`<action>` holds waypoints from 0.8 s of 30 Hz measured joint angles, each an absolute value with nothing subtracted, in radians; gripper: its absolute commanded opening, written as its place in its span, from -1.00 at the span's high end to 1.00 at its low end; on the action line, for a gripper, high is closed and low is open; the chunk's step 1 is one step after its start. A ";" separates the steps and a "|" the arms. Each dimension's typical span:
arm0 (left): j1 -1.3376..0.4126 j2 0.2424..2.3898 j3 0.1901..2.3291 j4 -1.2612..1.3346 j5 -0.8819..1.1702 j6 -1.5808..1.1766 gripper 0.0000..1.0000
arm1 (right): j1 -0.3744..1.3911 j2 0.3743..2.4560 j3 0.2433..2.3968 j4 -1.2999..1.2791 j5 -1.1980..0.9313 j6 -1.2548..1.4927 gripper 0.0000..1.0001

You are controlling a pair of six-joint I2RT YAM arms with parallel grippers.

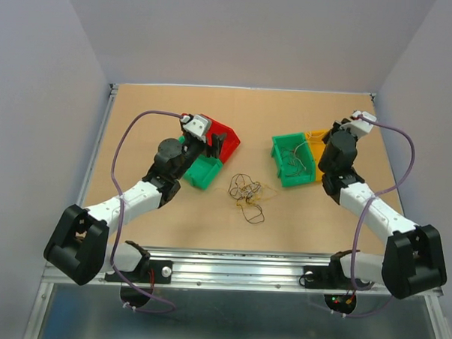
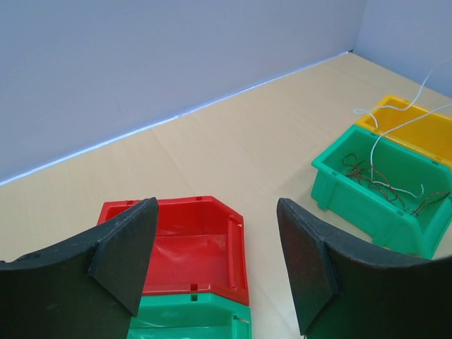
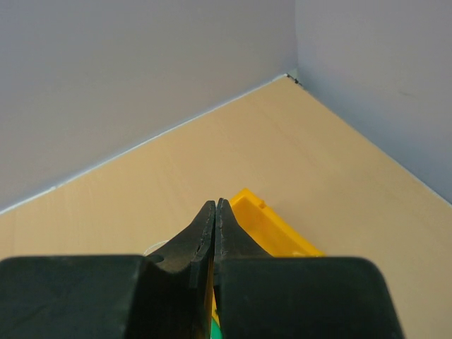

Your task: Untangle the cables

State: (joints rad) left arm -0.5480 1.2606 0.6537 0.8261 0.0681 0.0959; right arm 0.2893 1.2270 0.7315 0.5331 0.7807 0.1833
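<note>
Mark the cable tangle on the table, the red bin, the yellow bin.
Thin loopy cable tangle (image 1: pixel 246 191): top view, middle.
Red plastic bin (image 2: pixel 187 254): left wrist view, bare floor.
Yellow plastic bin (image 3: pixel 265 226): right wrist view, outer wall.

Four bins stand on the surface (image 1: pixel 176 107): two green, one red, one yellow. One green bin (image 1: pixel 203 174) and the red bin (image 1: pixel 227 143) pair up at ten o'clock from the middle. The other green bin (image 1: pixel 290 163) and the yellow bin (image 1: pixel 316 136) pair up at two o'clock.

There are two arms, each with one pincer: the left pincer (image 2: pixel 215 261) and the right pincer (image 3: pixel 214 212).

The cables lie in two lots. One is a tangle (image 1: pixel 247 193) at the middle, and one is a bunch (image 2: pixel 381 180) in the two-o'clock green bin. The strands are too fine to count.
</note>
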 measured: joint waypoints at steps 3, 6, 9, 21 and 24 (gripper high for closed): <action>-0.548 1.261 0.654 0.826 0.073 0.096 -0.59 | 0.281 1.273 0.731 0.531 0.740 0.215 0.99; -0.548 1.261 0.654 0.826 0.076 0.096 -0.58 | 0.281 1.320 0.727 0.530 0.704 0.245 0.99; -0.548 1.261 0.654 0.826 0.078 0.096 -0.59 | 0.278 1.345 0.709 0.523 0.690 0.281 0.99; -0.548 1.261 0.654 0.826 0.078 0.096 -0.59 | 0.255 1.203 0.802 0.391 0.609 0.317 0.99; -0.548 1.261 0.654 0.826 0.078 0.096 -0.59 | 0.255 1.161 0.896 0.352 0.598 0.310 0.99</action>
State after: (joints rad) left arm -0.5480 1.2606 0.6537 0.8257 0.0784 0.0963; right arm 0.2554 1.1610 0.8955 0.3515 0.5980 0.3096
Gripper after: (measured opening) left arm 0.791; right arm 0.018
